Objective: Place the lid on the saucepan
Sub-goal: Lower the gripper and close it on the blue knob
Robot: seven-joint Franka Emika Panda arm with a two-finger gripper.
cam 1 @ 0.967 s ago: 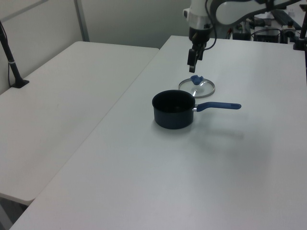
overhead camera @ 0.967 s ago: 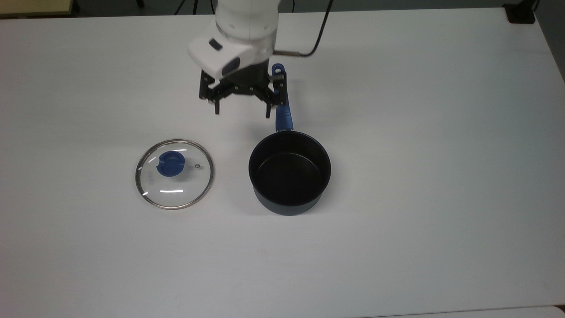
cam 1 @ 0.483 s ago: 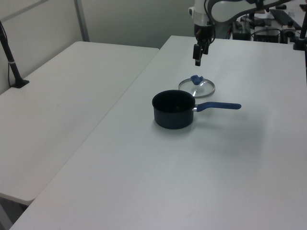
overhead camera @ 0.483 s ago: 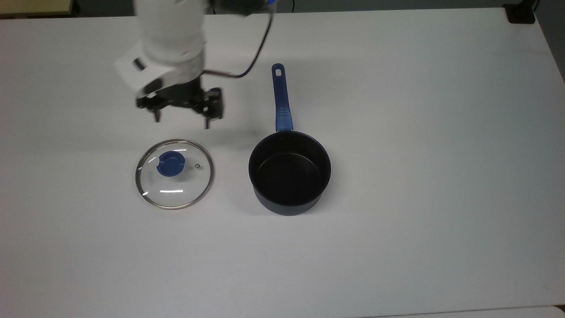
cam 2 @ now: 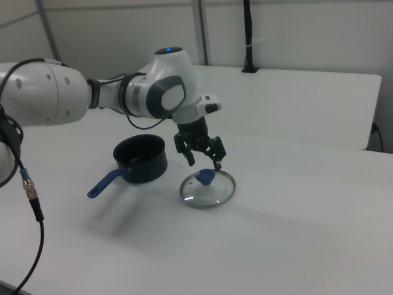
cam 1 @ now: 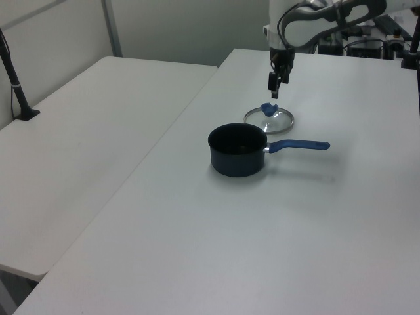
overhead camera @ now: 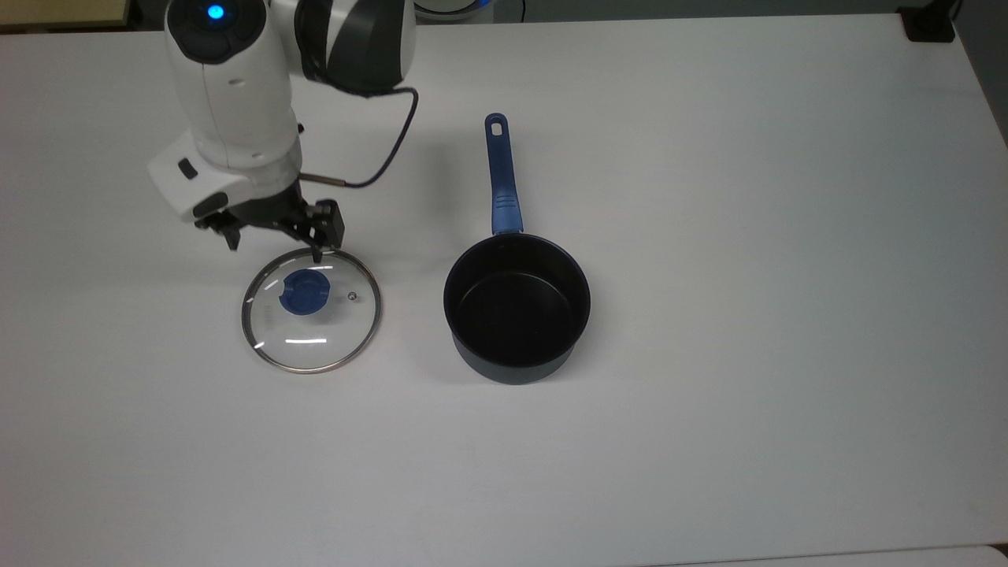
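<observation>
Nearest the camera in the top view, the white bench (overhead camera: 709, 441) is bare in front; further in, the saucepan (overhead camera: 516, 307) stands upright with its black inside empty and its blue handle (overhead camera: 499, 173) pointing away toward the far edge. Beside it on the top view's left, well apart and not touching, the glass lid (overhead camera: 312, 309) lies flat on the bench, knob up — the blue knob (overhead camera: 305, 292) sits a little off the glass's middle toward the far side, with the small steam vent (overhead camera: 351, 296) just to its right.

Beyond the lid, the gripper (overhead camera: 272, 239) hangs above the lid's far rim with its fingers (overhead camera: 317, 250) spread wide and nothing between them; the right view shows them clear of the glass, above the knob and off to one side.

The step in hand looks like the approach to the lid, with the grasp not yet made. The next move likely calls for centring the spread fingers over the knob, descending until they straddle it, then pinching — glass and a small knob leave little margin for a skewed grip
</observation>
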